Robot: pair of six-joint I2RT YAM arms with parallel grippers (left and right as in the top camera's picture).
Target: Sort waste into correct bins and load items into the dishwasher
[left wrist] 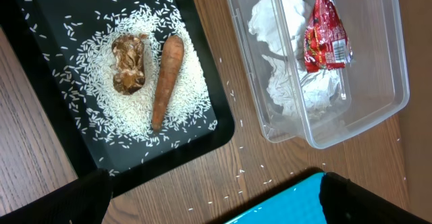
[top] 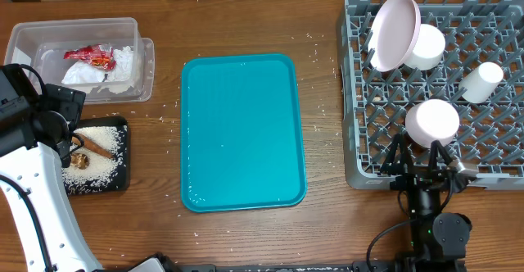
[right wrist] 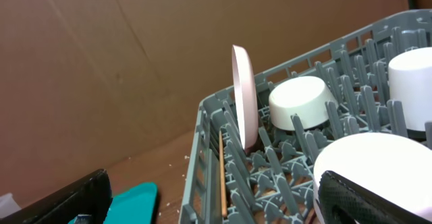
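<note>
The clear plastic tub (top: pixel 37 36) stands at the far left of the wooden table (top: pixel 164 215). It holds the crumpled white napkin (left wrist: pixel 290 69) and the red-and-white wrapper (left wrist: pixel 326 35), which lies partly on top of the napkin. The shallow black tray (top: pixel 121 182) sits just beside the tub, on its near side. It carries a patch of white rice grains (left wrist: pixel 101 109). The small orange carrot stick (left wrist: pixel 167 79) and the brown lumpy food bit (left wrist: pixel 128 63) lie side by side on the rice. A few stray grains are scattered on the table around both bins. The teal tray (top: pixel 241 133) lies flat at the centre of the table. The grey dish rack (top: pixel 491 153) occupies the right side. The large white plate (top: pixel 393 30) stands on edge between pegs near the rack's far left corner, leaning slightly. An inverted white bowl (top: pixel 427 47) sits just beside the plate, and a white cup (top: pixel 481 82) lies tilted to the right. A further round white dish (top: pixel 432 122) rests near the rack's front edge; whether it is a plate or a bowl cannot be told. The left gripper (left wrist: pixel 216 204) hangs above the black tray with fingers spread wide, holding nothing. The right gripper (right wrist: pixel 216 200) sits at the rack's front edge, fingers spread wide just in front of the round dish, not gripping it.
</note>
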